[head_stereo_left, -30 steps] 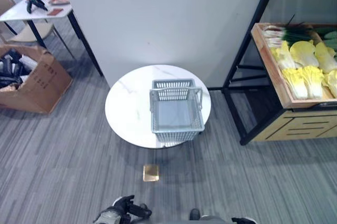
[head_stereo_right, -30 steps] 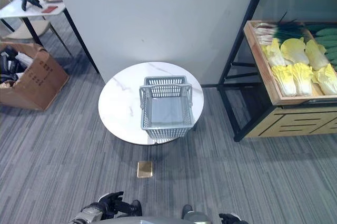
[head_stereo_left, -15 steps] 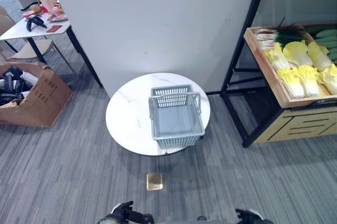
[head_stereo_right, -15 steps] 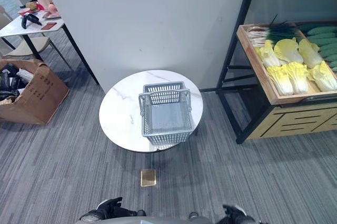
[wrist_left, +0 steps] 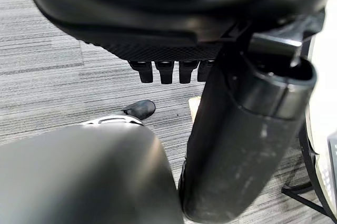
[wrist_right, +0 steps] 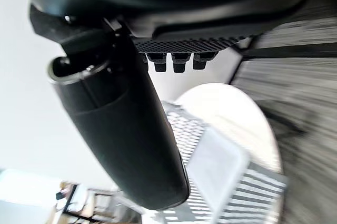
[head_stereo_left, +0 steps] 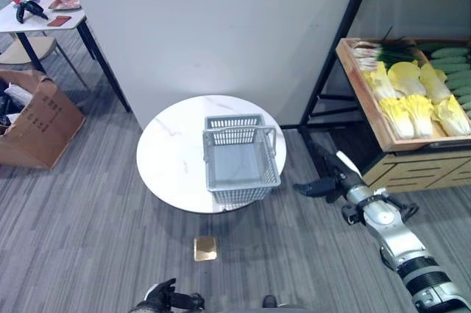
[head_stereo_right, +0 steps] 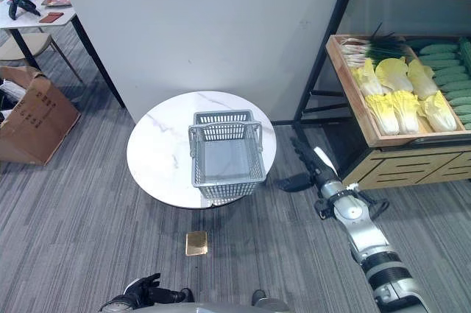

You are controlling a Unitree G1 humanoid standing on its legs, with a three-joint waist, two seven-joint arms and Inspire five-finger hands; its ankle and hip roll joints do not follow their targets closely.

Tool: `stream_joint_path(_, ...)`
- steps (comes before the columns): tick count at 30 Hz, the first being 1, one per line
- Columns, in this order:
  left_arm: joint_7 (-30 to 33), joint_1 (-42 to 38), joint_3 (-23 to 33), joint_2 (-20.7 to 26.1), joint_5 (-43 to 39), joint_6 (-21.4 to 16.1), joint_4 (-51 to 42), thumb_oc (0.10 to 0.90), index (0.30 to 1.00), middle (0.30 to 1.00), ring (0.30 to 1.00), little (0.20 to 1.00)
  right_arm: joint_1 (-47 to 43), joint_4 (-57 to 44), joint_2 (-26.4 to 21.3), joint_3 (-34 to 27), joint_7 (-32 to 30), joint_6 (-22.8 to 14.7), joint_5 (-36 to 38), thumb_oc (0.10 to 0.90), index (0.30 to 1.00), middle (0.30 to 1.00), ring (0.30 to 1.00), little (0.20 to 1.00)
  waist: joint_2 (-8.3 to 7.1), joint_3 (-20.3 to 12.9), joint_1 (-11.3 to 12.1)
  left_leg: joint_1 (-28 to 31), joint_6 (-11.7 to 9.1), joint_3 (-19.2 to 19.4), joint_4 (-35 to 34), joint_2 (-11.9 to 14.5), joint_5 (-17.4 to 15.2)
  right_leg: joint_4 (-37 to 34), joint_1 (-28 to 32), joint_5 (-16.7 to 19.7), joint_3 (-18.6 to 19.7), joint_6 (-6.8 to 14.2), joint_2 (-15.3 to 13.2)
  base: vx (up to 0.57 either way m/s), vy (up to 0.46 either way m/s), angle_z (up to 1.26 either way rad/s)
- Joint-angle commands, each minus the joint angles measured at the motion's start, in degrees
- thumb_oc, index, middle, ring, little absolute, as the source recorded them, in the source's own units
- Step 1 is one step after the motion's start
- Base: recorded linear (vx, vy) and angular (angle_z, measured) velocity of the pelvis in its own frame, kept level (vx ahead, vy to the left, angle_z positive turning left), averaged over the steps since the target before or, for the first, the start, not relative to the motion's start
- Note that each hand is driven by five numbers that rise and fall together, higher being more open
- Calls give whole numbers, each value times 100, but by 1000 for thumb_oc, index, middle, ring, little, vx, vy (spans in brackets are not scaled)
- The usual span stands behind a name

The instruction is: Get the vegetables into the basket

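An empty grey plastic basket (head_stereo_left: 241, 159) with its handle up stands on the round white table (head_stereo_left: 169, 152). Yellow-green cabbages (head_stereo_left: 412, 99), green onions (head_stereo_left: 383, 52) and cucumbers (head_stereo_left: 450, 66) lie in a wooden crate on the rack to the right. My right hand (head_stereo_left: 324, 183) hangs open with straight fingers above the floor, between the table and the rack, holding nothing. My left hand (head_stereo_left: 163, 300) is low at the front edge, open and empty.
The black metal rack (head_stereo_left: 335, 55) with the wooden crate (head_stereo_left: 368, 107) stands at the right. A small tan square (head_stereo_left: 205, 247) lies on the carpet before the table. A cardboard box (head_stereo_left: 37, 125) and a white side table (head_stereo_left: 44, 18) are at the far left. A grey wall panel (head_stereo_left: 213, 26) rises behind.
My right arm has risen from the bottom edge and stretched forward to the gap between table and rack. The camera has shifted a little. The left hand stays low.
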Motion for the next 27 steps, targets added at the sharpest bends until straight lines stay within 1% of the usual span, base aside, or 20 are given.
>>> stream_joint_path(1, 86, 177, -240, 166, 345, 172, 488, 900, 1000, 1000, 1000, 1000, -1017, -376, -71, 4, -198, -631, 72, 900, 1000, 1000, 1000, 1000, -363, -12, 202, 475, -65, -25, 18, -218, -617, -4, -372, 315, 114, 587, -378, -7, 7, 9)
stream_joint_path(2, 104, 210, -247, 184, 279, 161, 441, 900, 1000, 1000, 1000, 1000, -1390, -474, -121, 211, -195, -633, 44, 900, 1000, 1000, 1000, 1000, -420, 17, 292, 440, -69, -46, 18, -204, -606, -4, -390, 323, 87, 588, -374, -23, -8, 6)
stream_joint_path(6, 110, 213, -237, 239, 74, 139, 364, 900, 1000, 1000, 1000, 1000, -2185, -199, -250, 680, -273, -600, -95, 900, 1000, 1000, 1000, 1000, -529, 110, 447, 312, -82, -131, 18, -180, -557, -4, -461, 350, 21, 588, -361, -35, -19, 6)
stream_joint_path(7, 106, 222, -272, 256, -1, 130, 357, 900, 1000, 1000, 1000, 1000, -2589, -16, -375, 911, -301, -577, -186, 900, 1000, 1000, 1000, 1000, -596, 143, 542, 230, -96, -183, 18, -159, -526, -4, -500, 356, -31, 590, -355, -31, -21, 16)
stream_joint_path(8, 106, 218, -266, 251, -2, 130, 357, 900, 1000, 1000, 1000, 1000, -2608, 0, -374, 924, -303, -584, -184, 900, 1000, 1000, 1000, 1000, -593, 144, 533, 226, -96, -186, 18, -159, -525, -4, -502, 356, -34, 589, -356, -23, -30, 21)
stream_joint_path(9, 103, 238, -276, 264, -70, 104, 329, 900, 1000, 1000, 1000, 1000, -2820, 127, -449, 1031, -297, -567, -165, 900, 1000, 1000, 1000, 1000, -623, 162, 583, 173, -105, -218, 18, -147, -510, -4, -527, 357, -60, 588, -350, -7, -20, 28)
stream_joint_path(11, 71, 233, -327, 300, -132, 107, 320, 900, 1000, 1000, 1000, 1000, -3280, 548, -543, 1255, -325, -539, -131, 900, 1000, 1000, 1000, 1000, -675, 222, 665, 60, -120, -286, 18, -130, -462, -4, -582, 369, -105, 585, -342, -65, -32, 28)
stream_joint_path(12, 60, 197, -378, 360, -239, 96, 318, 900, 1000, 1000, 1000, 1000, -3767, 1024, -678, 1523, -343, -487, -115, 900, 1000, 1000, 1000, 1000, -719, 293, 764, -113, -138, -367, 18, -113, -400, -4, -697, 390, -165, 588, -335, -115, -37, 27)
stream_joint_path(13, 42, 177, -398, 398, -315, 72, 317, 900, 1000, 1000, 1000, 1000, -4066, 1339, -720, 1626, -356, -451, -95, 900, 1000, 1000, 1000, 1000, -738, 322, 803, -198, -143, -409, 18, -107, -370, -4, -755, 399, -196, 591, -331, -87, -29, 24)
stream_joint_path(14, 42, 170, -390, 392, -317, 71, 319, 900, 1000, 1000, 1000, 1000, -4097, 1365, -715, 1646, -356, -463, -88, 900, 1000, 1000, 1000, 1000, -734, 322, 790, -208, -143, -412, 18, -107, -367, -4, -762, 400, -199, 591, -331, -60, -9, 25)
stream_joint_path(15, -4, 123, -443, 440, -416, 59, 305, 900, 1000, 1000, 1000, 1000, -4522, 1845, -795, 1897, -363, -416, -120, 900, 1000, 1000, 1000, 1000, -744, 382, 860, -346, -152, -491, 18, -112, -320, -4, -859, 420, -234, 593, -332, -70, -6, 29)
stream_joint_path(16, -43, 72, -492, 487, -547, 34, 284, 900, 1000, 1000, 1000, 1000, -4963, 2410, -858, 2132, -343, -365, -189, 900, 1000, 1000, 1000, 1000, -738, 474, 922, -496, -153, -572, 18, -120, -280, -4, -966, 440, -278, 601, -339, -70, -5, 26)
stream_joint_path(18, -49, 40, -512, 486, -613, 34, 269, 900, 1000, 1000, 1000, 1000, -5161, 2640, -882, 2222, -359, -351, -198, 900, 1000, 1000, 1000, 1000, -719, 517, 928, -585, -152, -619, 18, -124, -254, -4, -1027, 445, -297, 599, -341, -48, 1, 14)
stream_joint_path(19, -38, 19, -536, 500, -695, 20, 257, 900, 1000, 1000, 1000, 1000, -5325, 2919, -876, 2224, -408, -334, -146, 900, 1000, 1000, 1000, 1000, -705, 552, 954, -657, -150, -644, 18, -135, -236, -4, -1084, 455, -314, 597, -342, -66, 13, 20)
stream_joint_path(20, -70, -3, -596, 518, -789, 3, 241, 900, 1000, 1000, 1000, 1000, -5642, 3452, -957, 2436, -347, -315, -233, 900, 1000, 1000, 1000, 1000, -658, 637, 1012, -807, -154, -712, 18, -147, -189, -4, -1197, 473, -347, 603, -358, -41, 14, 22)
stream_joint_path(21, -70, -8, -593, 512, -790, 3, 242, 900, 1000, 1000, 1000, 1000, -5659, 3466, -956, 2449, -346, -322, -230, 900, 1000, 1000, 1000, 1000, -653, 635, 1005, -815, -154, -716, 18, -147, -187, -4, -1203, 473, -351, 602, -358, -35, 20, 22)
stream_joint_path(24, -90, -19, -722, 539, -826, -16, 247, 900, 1000, 1000, 1000, 1000, -6141, 4274, -1025, 2674, -343, -297, -321, 900, 1000, 1000, 1000, 1000, -541, 751, 1064, -999, -151, -802, 18, -190, -124, -4, -1361, 503, -356, 602, -380, -7, 28, 16)
stream_joint_path(25, -89, -28, -771, 528, -839, -14, 236, 900, 1000, 1000, 1000, 1000, -6207, 4461, -1013, 2666, -372, -274, -310, 900, 1000, 1000, 1000, 1000, -510, 775, 1076, -1046, -153, -823, 18, -205, -112, -4, -1402, 511, -357, 602, -388, -29, 32, 10)
stream_joint_path(26, -67, -72, -852, 552, -859, -27, 241, 900, 1000, 1000, 1000, 1000, -6484, 4976, -1037, 2764, -384, -250, -399, 900, 1000, 1000, 1000, 1000, -435, 843, 1113, -1181, -152, -852, 18, -224, -72, -4, -1520, 533, -354, 608, -404, -16, 32, 6)
stream_joint_path(27, -83, -80, -875, 535, -869, -19, 225, 900, 1000, 1000, 1000, 1000, -6521, 5070, -1024, 2780, -384, -247, -450, 900, 1000, 1000, 1000, 1000, -405, 853, 1111, -1214, -154, -862, 18, -235, -63, -4, -1560, 542, -353, 608, -405, -12, 26, 3)
